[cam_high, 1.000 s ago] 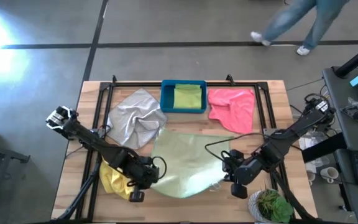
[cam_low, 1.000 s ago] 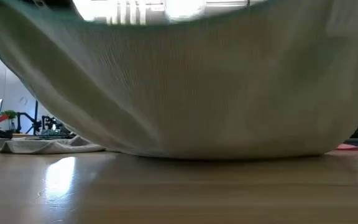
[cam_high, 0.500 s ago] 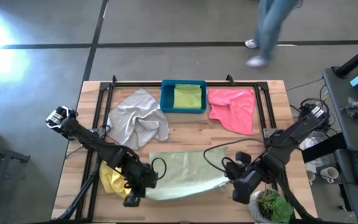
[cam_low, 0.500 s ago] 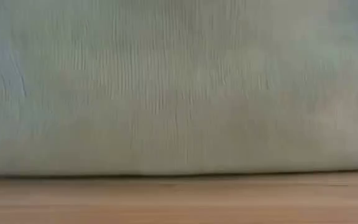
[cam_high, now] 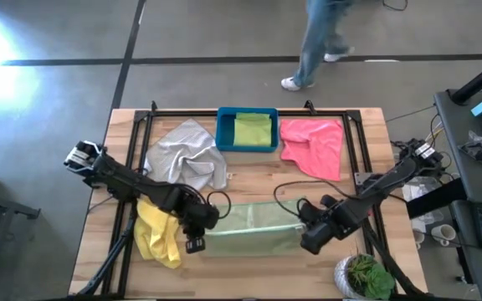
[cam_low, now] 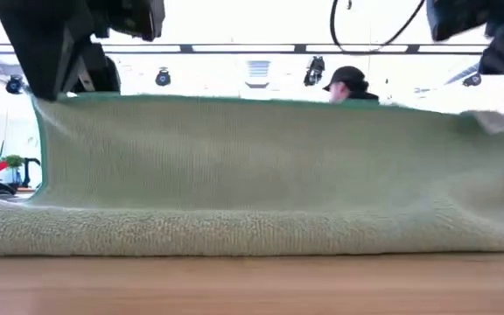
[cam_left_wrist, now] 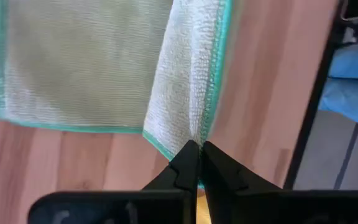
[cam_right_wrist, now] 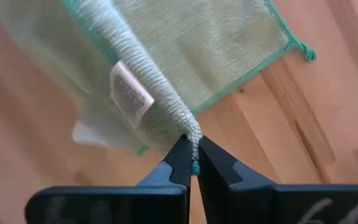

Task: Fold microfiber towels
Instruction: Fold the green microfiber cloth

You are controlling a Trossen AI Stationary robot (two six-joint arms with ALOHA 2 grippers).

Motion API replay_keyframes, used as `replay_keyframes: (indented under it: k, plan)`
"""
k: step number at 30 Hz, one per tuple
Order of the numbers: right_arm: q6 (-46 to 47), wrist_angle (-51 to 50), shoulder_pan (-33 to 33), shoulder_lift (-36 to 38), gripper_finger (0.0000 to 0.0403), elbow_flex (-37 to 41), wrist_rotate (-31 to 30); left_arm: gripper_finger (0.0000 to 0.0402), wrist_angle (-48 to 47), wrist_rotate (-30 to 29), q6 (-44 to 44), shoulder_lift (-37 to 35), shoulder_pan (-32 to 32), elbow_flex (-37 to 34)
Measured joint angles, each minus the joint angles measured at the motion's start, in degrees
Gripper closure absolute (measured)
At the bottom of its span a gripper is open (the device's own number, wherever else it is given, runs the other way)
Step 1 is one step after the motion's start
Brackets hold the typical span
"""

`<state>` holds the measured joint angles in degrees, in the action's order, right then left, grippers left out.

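Note:
The pale sage green towel [cam_high: 249, 230] is stretched in a narrow band between my two grippers, near the table's front edge. Its lower part [cam_low: 252, 232] lies on the wood and its upper edge [cam_low: 252, 101] is raised. My left gripper [cam_high: 197, 234] is shut on the towel's left end. My right gripper [cam_high: 302, 232] is shut on its right end. The yellow towel [cam_high: 159, 236] lies crumpled beside the left arm. The grey towel [cam_high: 187, 159] and the pink towel [cam_high: 312, 146] lie at the back. The lime green towel [cam_high: 252, 130] lies in a bin. My left gripper pinches a teal-hemmed corner of the sage towel [cam_left_wrist: 201, 132] between its two fingertips, slanting down from above. That corner is lifted, the cloth runs down from it to a flat layer on the table [cam_left_wrist: 79, 56], and the upper edge is drawn straight toward the other gripper. My right gripper pinches the opposite corner [cam_right_wrist: 188, 132], close to the white label [cam_right_wrist: 129, 93], between its two fingertips, slanting down from above. The corner is held above the table while the cloth below it [cam_right_wrist: 229, 43] lies on the wood.
The blue bin [cam_high: 221, 134] stands at the back middle, inside a black frame [cam_high: 249, 111] around the work area. A potted plant [cam_high: 362, 276] stands at the front right corner. A person [cam_high: 316, 42] walks on the floor beyond the table.
Both grippers have gone down and toward the far edge, and closer to each other, staying shut on the towel's corners. The sage towel, a wide sheet a second ago, has been folded over into a narrow band with its lower part on the table.

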<state>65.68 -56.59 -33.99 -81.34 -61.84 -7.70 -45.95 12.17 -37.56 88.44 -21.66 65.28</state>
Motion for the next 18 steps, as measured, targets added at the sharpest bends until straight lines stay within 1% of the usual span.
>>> replay_keyframes:
  k: [4,9,12,18]
  plan:
    - [3.68,5.38,1.80,0.00,0.0394,3.43,0.20,0.0401,-0.14,-1.45,-2.61,0.00,1.75,-1.40]
    - [7.55,5.30,3.62,0.00,0.0394,4.27,1.67,0.0401,0.10,-2.34,-2.63,0.00,3.53,-2.29]
    - [9.54,2.84,4.03,0.00,0.0394,1.98,5.18,0.0401,0.26,-2.40,-2.72,0.00,4.56,-2.39]
    - [11.59,1.82,3.88,0.11,0.0394,-5.85,8.94,0.0401,0.35,-2.45,-3.67,0.00,4.79,-2.19]
